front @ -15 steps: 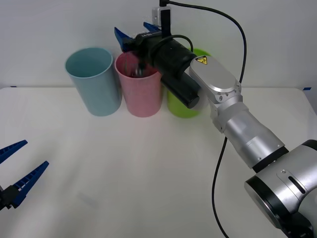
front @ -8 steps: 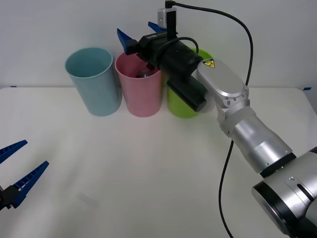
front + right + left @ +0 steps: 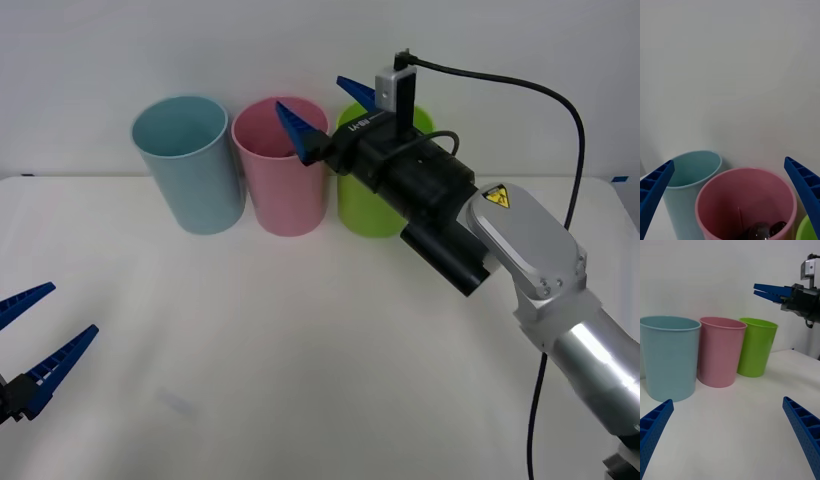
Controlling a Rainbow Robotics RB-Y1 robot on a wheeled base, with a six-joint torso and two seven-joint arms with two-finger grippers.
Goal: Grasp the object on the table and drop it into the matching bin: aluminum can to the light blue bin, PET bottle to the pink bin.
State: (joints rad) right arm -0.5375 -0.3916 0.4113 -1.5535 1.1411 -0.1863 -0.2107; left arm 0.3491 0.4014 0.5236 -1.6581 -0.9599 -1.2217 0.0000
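Three bins stand in a row at the top of the front view on the white tabletop (image 3: 300,330): light blue bin (image 3: 188,165), pink bin (image 3: 283,170), lime green bin (image 3: 372,195). PET bottle (image 3: 765,229) lies inside the pink bin, at its bottom. Right gripper (image 3: 325,110) hangs above the pink and green rims, fingers spread, holding nothing. Left gripper (image 3: 35,345) at lower left, fingers spread, empty.

The right tool (image 3: 327,107) has pulled back from above the pink bin (image 3: 285,190); the bottle (image 3: 763,229) apparently lies inside.
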